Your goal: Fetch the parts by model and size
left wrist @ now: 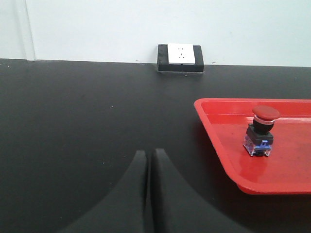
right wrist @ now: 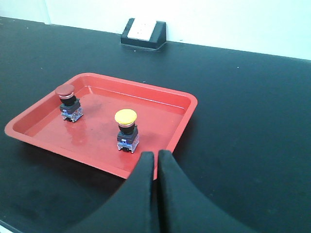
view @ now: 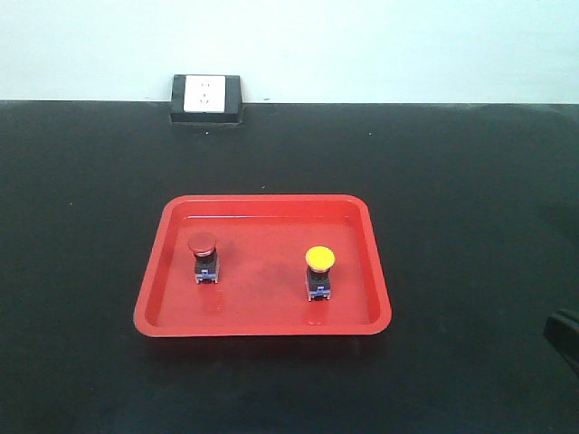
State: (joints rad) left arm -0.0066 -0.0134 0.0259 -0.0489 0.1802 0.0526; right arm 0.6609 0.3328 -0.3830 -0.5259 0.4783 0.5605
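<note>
Front view: red-capped switch (view: 203,257) at 9 o'clock, yellow-capped switch (view: 318,272) at 3 o'clock in red tray (view: 262,327). Left gripper (left wrist: 149,156), right gripper (right wrist: 157,158) closed, empty. Fetching judged complete.

table (view: 90,271): black, matte surface, it fills most of each view
tray (view: 264,326): red, shallow, rectangular with rounded corners, lies flat near the middle of the table
socket (view: 206,98): white face in a black housing, stands at the far edge of the table
wall (view: 362,45): pale, behind the far edge
</note>
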